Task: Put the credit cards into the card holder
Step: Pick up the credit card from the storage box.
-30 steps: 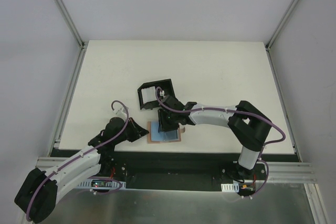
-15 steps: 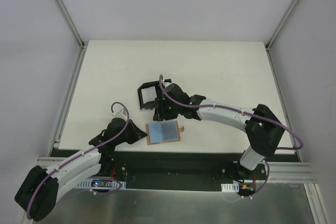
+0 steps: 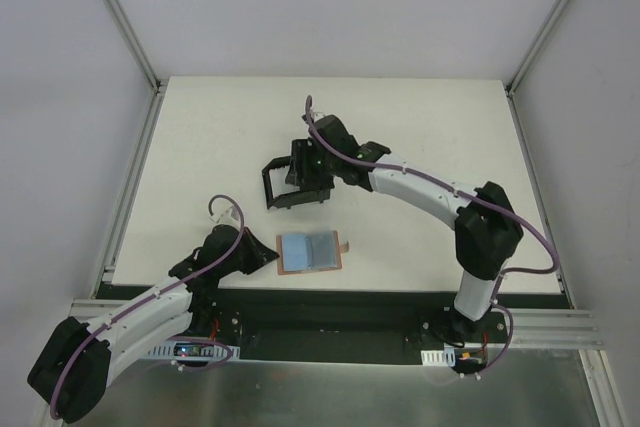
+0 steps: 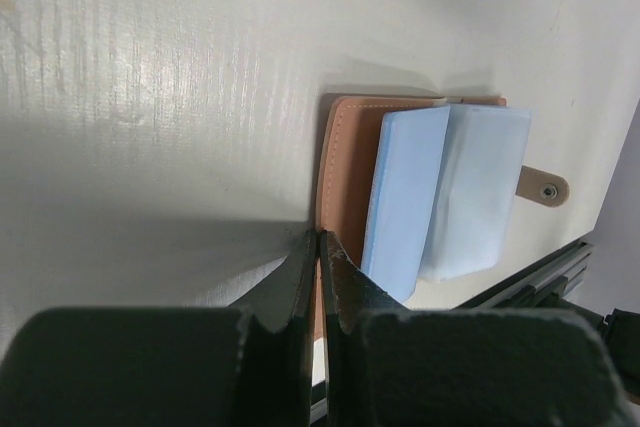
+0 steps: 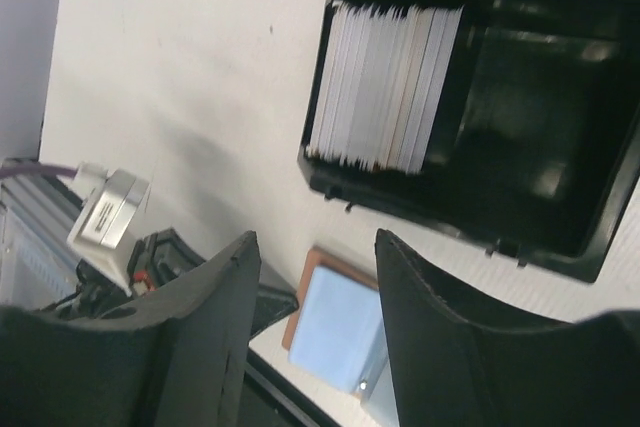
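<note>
The card holder (image 3: 291,264), a tan leather wallet, lies open near the table's front edge. Its snap tab (image 4: 543,188) points right. A light blue sleeve page (image 4: 405,197) lies open in it, overlapping a paler blue one (image 4: 478,192). My left gripper (image 3: 268,255) is shut, its tips (image 4: 318,239) at the card holder's (image 4: 345,167) left edge. My right gripper (image 3: 298,179) hangs open and empty over a black box (image 5: 600,227). The box holds a stack of white and grey cards (image 5: 380,87) standing on edge. Between the right fingers (image 5: 235,277) the card holder (image 5: 303,292) shows far below.
The black box (image 3: 268,185) stands behind the card holder, mostly covered by the right gripper in the top view. The table's front edge and the black base rail (image 3: 330,312) run just below the card holder. White walls and metal rails surround the table.
My right gripper has left the card holder, moved back over the black box and opened wider. A light blue sleeve page now lies uncovered on the holder. The left arm has stayed put.
</note>
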`<act>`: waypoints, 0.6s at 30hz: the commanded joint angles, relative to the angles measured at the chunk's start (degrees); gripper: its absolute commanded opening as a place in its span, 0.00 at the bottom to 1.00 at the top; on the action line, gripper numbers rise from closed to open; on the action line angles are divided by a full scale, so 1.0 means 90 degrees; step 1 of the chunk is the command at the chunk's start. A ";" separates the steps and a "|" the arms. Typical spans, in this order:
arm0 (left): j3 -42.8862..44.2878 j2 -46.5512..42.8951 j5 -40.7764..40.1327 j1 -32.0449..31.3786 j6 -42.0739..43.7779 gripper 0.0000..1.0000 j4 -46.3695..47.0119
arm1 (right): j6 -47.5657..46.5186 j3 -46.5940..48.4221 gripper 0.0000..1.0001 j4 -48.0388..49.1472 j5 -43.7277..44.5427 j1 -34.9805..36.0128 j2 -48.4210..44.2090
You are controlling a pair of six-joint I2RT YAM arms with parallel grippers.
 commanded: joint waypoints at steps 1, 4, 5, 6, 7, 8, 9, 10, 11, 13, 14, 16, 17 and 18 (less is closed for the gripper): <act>0.0125 -0.0014 -0.0215 0.0018 0.0025 0.00 -0.0114 | -0.0270 0.0744 0.53 -0.0519 -0.0006 -0.0206 0.0650; 0.0154 0.0005 -0.0274 0.0018 0.0044 0.00 -0.0114 | -0.0280 0.1164 0.54 -0.0676 -0.0162 -0.0352 0.1041; 0.0174 0.0025 -0.0274 0.0018 0.0064 0.00 -0.0124 | -0.0300 0.1242 0.54 -0.0667 -0.0202 -0.0382 0.1119; 0.0193 0.0044 -0.0283 0.0018 0.0083 0.00 -0.0124 | -0.0310 0.1291 0.55 -0.0667 -0.0212 -0.0421 0.1198; 0.0213 0.0054 -0.0312 0.0018 0.0093 0.00 -0.0153 | -0.0319 0.1379 0.56 -0.0657 -0.0250 -0.0450 0.1256; 0.0223 0.0064 -0.0322 0.0018 0.0093 0.00 -0.0163 | -0.0319 0.1457 0.56 -0.0667 -0.0328 -0.0489 0.1363; 0.0232 0.0074 -0.0361 0.0028 0.0093 0.00 -0.0173 | -0.0290 0.1535 0.56 -0.0676 -0.0397 -0.0538 0.1432; 0.0252 0.0093 -0.0371 0.0028 0.0093 0.00 -0.0182 | -0.0261 0.1594 0.57 -0.0676 -0.0484 -0.0596 0.1510; 0.0262 0.0103 -0.0381 0.0028 0.0103 0.00 -0.0202 | -0.0251 0.1643 0.57 -0.0667 -0.0543 -0.0626 0.1579; 0.0301 0.0103 -0.0400 0.0028 0.0142 0.00 -0.0231 | -0.0232 0.1731 0.58 -0.0657 -0.0651 -0.0694 0.1705; 0.0310 0.0113 -0.0420 0.0028 0.0142 0.00 -0.0251 | -0.0232 0.1789 0.59 -0.0657 -0.0719 -0.0714 0.1764; 0.0320 0.0103 -0.0430 0.0038 0.0132 0.00 -0.0270 | -0.0193 0.1897 0.59 -0.0637 -0.0826 -0.0753 0.1911; 0.0320 0.0093 -0.0440 0.0047 0.0132 0.00 -0.0270 | -0.0173 0.1955 0.59 -0.0628 -0.0914 -0.0773 0.1979; 0.0320 0.0103 -0.0440 0.0048 0.0132 0.00 -0.0270 | -0.0144 0.2014 0.60 -0.0628 -0.0983 -0.0782 0.2057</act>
